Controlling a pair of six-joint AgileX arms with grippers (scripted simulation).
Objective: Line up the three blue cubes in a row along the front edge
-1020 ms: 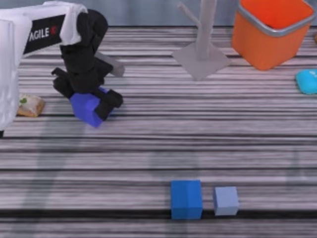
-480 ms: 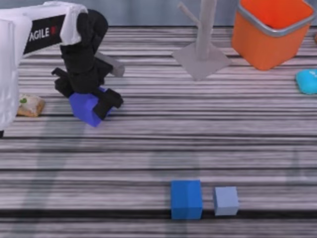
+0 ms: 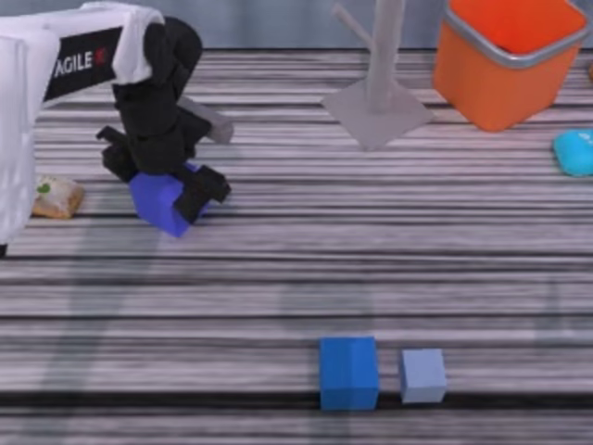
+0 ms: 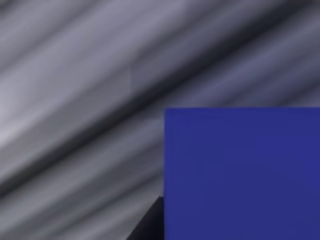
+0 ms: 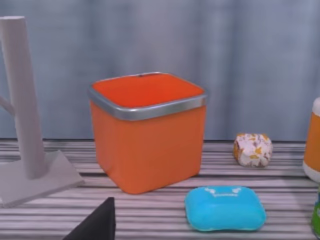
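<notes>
Striped tabletop (image 3: 278, 278): left hand (image 3: 165, 190) grips the large indigo cube (image 3: 159, 202), fingers clamped on its sides.

Three blue cubes: one indigo-violet cube (image 3: 162, 202), one royal-blue cube (image 3: 348, 373), one pale grey-blue cube (image 3: 422, 375). One orange bin (image 3: 505, 60), one grey stand (image 3: 377, 102), one cyan object (image 3: 574, 152).

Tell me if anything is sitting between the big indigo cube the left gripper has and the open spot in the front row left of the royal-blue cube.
Nothing visible does. The left gripper is closed on the indigo cube, and only bare striped tabletop lies between it and the space left of the royal-blue cube.
</notes>
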